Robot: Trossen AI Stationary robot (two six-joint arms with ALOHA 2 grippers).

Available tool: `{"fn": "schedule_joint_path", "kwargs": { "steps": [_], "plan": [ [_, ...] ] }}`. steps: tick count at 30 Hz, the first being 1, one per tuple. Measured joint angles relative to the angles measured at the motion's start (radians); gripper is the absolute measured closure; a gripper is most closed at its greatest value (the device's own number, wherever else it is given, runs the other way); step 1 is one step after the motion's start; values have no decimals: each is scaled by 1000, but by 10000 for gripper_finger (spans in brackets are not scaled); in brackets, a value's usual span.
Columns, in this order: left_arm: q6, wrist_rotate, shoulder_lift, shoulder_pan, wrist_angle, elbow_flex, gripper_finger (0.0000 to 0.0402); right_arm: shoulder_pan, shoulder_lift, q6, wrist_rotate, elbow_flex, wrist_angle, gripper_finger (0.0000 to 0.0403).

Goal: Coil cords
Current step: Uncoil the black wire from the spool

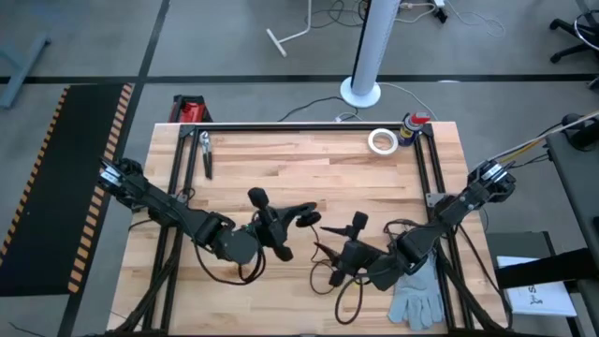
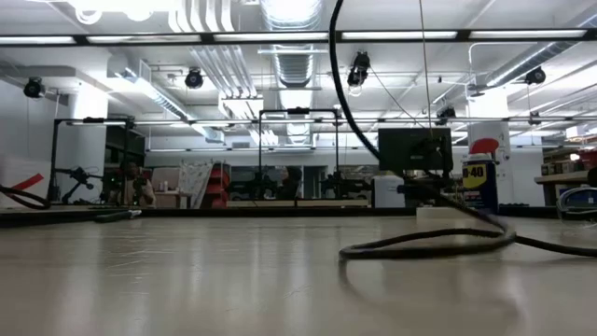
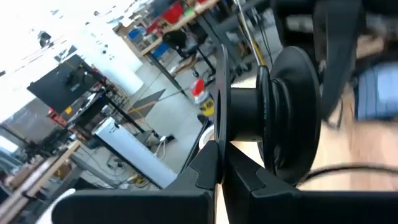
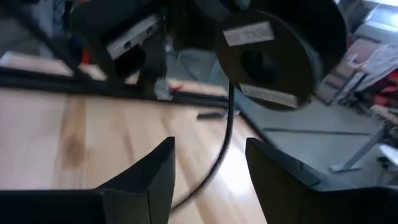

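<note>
The left gripper (image 3: 219,163) has its jaws pinched tight on the flange of a black spool (image 3: 273,118), holding it off the table, probably so the cord can be wound on. The right gripper (image 4: 208,165) stands with its jaws wide apart and empty; the cord (image 4: 225,140) hangs down from the spool between them, judged ready to be caught and guided. In the high view, the cord (image 1: 342,285) lies in loose loops on the table (image 1: 309,178) under the right gripper (image 1: 356,225), beside a grey glove (image 1: 418,298).

Count: one cord, one spool, one glove, one white tape roll (image 1: 381,140), one spray can (image 1: 415,123), one pair of pliers (image 1: 205,153), two grippers.
</note>
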Motion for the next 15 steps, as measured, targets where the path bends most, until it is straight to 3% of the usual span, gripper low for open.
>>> {"fn": "schedule_joint_path", "kwargs": {
  "steps": [5,15],
  "plan": [
    [33,0,0,9,119,0,402,-20,27,-116,16,0,155,219],
    [33,25,0,16,144,0,402,-79,28,-77,30,0,160,219]
  ]
}}
